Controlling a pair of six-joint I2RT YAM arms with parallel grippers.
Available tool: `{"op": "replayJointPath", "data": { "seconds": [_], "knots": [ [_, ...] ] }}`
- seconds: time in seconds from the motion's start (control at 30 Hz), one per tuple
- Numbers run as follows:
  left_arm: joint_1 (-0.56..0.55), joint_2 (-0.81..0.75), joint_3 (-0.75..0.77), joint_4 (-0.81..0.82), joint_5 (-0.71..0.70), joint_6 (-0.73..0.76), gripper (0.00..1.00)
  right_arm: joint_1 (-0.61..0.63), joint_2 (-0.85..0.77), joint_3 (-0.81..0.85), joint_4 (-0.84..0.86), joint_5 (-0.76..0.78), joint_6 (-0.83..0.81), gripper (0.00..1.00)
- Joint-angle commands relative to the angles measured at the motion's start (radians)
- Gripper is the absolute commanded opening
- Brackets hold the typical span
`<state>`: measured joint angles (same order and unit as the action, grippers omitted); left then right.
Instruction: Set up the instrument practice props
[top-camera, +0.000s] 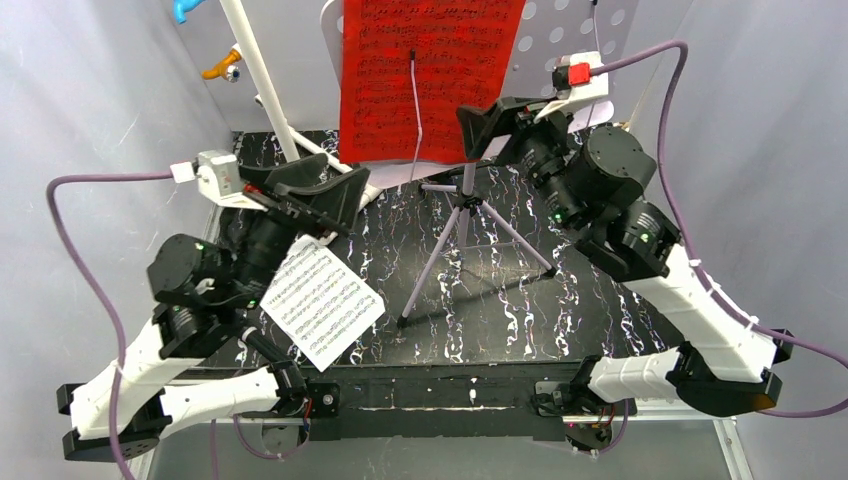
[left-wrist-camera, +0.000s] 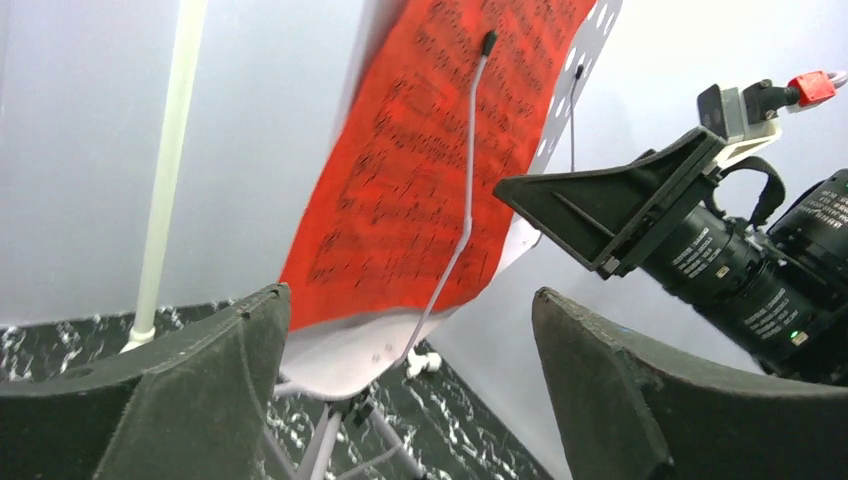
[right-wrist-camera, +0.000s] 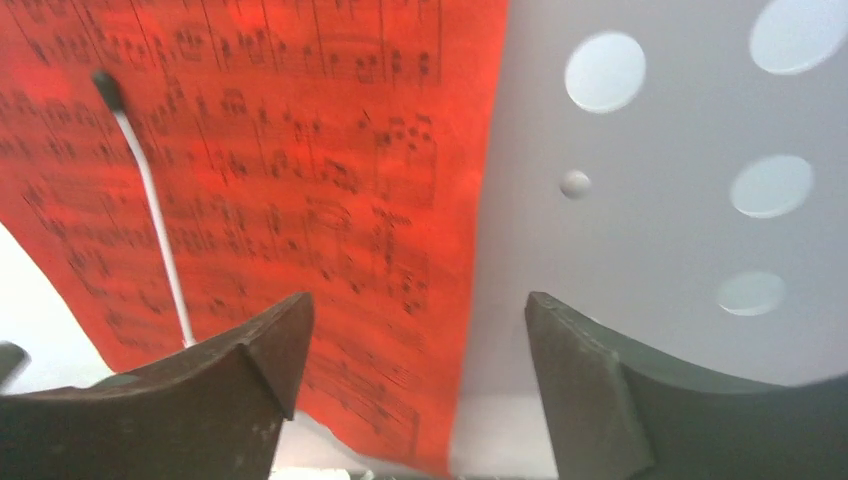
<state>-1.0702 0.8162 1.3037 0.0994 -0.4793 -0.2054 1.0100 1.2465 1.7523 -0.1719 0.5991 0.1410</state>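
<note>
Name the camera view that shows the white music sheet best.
Top external: the white music sheet lies on the table beside the left arm, nearly all visible. Neither wrist view shows it; both face the red music sheet.

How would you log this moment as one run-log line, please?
red sheet: on stand | white sheet: lying on table | left gripper: open, empty | right gripper: open, empty

1. Red sheet (top-camera: 430, 80): bright red, packed with black printed notes.
2. White sheet (top-camera: 322, 302): plain white, rows of black notes.
3. Music stand (top-camera: 570, 40): pale lilac, dotted with round holes, legs the same lilac.
4. Table (top-camera: 500, 300): black with white marble-ish streaks.
5. Cable (top-camera: 110, 177): purple.
</note>
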Motion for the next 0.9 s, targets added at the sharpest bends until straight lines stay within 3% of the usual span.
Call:
{"op": "replayJointPath", "data": {
  "seconds": [0.0,0.1,0.2,0.3,0.43,0.53,0.7,0.87],
  "knots": [
    [-0.004,-0.045,0.029,-0.251,-0.050,-0.063,0.93,-0.002,-0.087,0.059,-0.210,0.020,-0.114,0.91],
    [-0.004,-0.056,0.037,-0.335,-0.091,-0.062,0.98,-0.002,-0.140,0.030,-0.231,-0.003,-0.110,0.93],
    [-0.004,-0.038,0.082,-0.389,-0.107,-0.053,0.98,-0.002,-0.157,-0.009,-0.204,-0.045,-0.066,0.87],
    [-0.003,0.019,0.189,-0.486,-0.151,-0.055,0.98,-0.002,-0.107,0.022,-0.220,-0.101,0.000,0.81],
    [-0.004,0.103,0.338,-0.614,-0.235,-0.063,0.98,-0.002,-0.061,0.053,-0.232,-0.075,0.048,0.84],
    [-0.004,0.127,0.368,-0.607,-0.249,-0.045,0.99,-0.002,-0.068,0.035,-0.192,-0.074,0.062,0.87],
    [-0.002,0.170,0.377,-0.529,-0.292,0.028,1.00,-0.002,-0.045,0.031,-0.161,-0.084,0.076,0.84],
    [0.004,0.262,0.443,-0.539,-0.331,0.097,1.00,-0.002,-0.038,0.018,-0.123,-0.065,0.068,0.71]
  ]
}}
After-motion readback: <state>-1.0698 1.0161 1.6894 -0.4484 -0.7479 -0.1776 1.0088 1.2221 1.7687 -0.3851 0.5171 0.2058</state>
